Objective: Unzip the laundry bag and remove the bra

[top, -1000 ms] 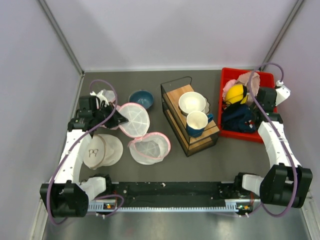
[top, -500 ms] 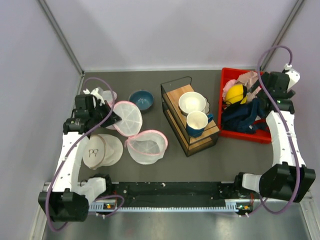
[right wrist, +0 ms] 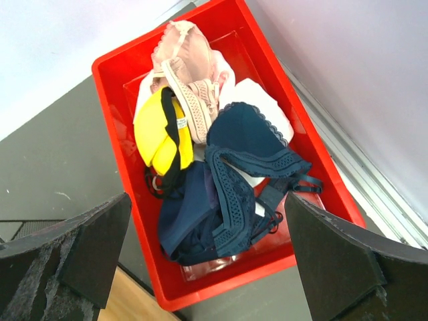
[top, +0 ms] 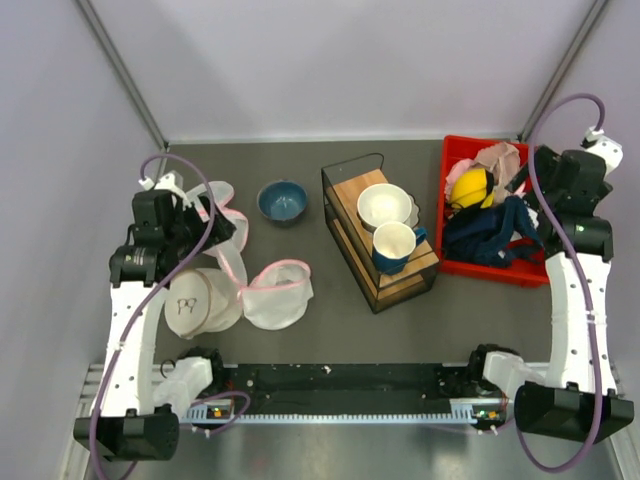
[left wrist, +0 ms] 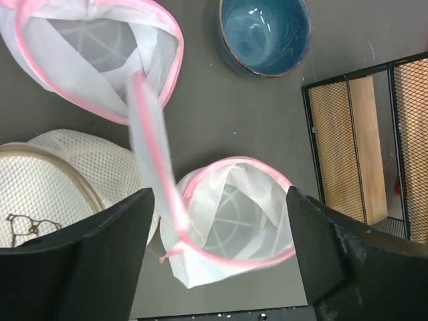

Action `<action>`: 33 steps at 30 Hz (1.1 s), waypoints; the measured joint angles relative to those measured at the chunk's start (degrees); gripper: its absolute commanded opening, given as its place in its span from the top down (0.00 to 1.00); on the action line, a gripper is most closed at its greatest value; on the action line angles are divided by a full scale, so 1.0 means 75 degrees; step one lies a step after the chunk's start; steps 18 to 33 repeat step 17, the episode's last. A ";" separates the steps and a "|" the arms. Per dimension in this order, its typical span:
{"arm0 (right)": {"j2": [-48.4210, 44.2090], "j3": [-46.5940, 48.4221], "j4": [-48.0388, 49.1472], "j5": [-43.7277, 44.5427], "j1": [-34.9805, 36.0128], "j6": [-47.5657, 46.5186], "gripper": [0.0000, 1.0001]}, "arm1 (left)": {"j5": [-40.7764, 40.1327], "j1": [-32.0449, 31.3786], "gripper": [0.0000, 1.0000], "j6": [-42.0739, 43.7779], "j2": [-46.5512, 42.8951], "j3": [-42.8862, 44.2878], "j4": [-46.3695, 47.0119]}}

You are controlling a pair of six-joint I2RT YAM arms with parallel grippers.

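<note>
The laundry bag [top: 272, 293] lies unzipped on the dark table, a white mesh bag with pink trim. In the left wrist view it lies open between my fingers, its falling flap a blurred strip, and a separate bag lies further off. My left gripper [top: 213, 228] [left wrist: 221, 254] hovers above it, open and holding nothing. The yellow bra [top: 468, 186] [right wrist: 160, 130] with dark trim lies in the red bin [top: 445, 215] [right wrist: 228, 285]. My right gripper [top: 530, 190] [right wrist: 207, 247] hangs open above the bin, empty.
A flat white round bag [top: 195, 300] with a small dark mark lies near the laundry bag. A blue bowl [top: 282, 200] sits behind it. A wire rack [top: 395, 285] with cups stands mid-table. Pale pink garments [right wrist: 184, 70] and navy cloth [right wrist: 221, 194] share the bin.
My left gripper has opened, let go of the laundry bag and pulled back left and up; the bag has dropped and shifted left. My right gripper has opened and risen away from the bin.
</note>
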 measured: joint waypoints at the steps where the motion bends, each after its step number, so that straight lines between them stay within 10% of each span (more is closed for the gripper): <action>1: -0.0058 -0.0006 -0.0041 0.0000 0.0000 -0.0029 0.01 | -0.0050 0.0000 0.12 -0.0003 -0.0035 0.0052 -0.0050; 33: -0.0236 -0.0702 -0.0332 -0.0017 -0.0003 0.0020 0.01 | -0.0012 0.0000 0.07 0.0198 -0.1058 0.0230 -0.0230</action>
